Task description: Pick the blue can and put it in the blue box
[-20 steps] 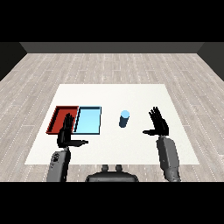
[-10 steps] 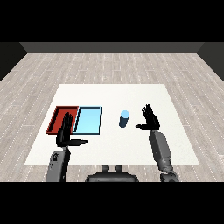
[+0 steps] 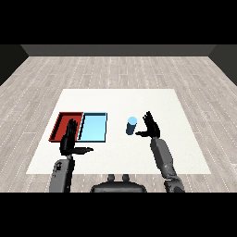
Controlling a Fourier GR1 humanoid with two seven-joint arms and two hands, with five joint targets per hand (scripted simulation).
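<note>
Right hand (image 3: 151, 126) has slid left since earlier, now just beside the one blue can (image 3: 131, 125), fingers spread, not gripping. Can stands upright on the white table (image 3: 185, 152), right of the two trays: one light blue tray (image 3: 94, 127), one red tray (image 3: 62, 124). Left hand (image 3: 70, 141) unmoved, fingers straight, thumb out.

I can read no text, label, brand, number or sign anywhere: not on the blue can (image 3: 132, 125) at mid-frame, nor on the red tray (image 3: 59, 126) and light blue tray (image 3: 93, 127) at left
</note>
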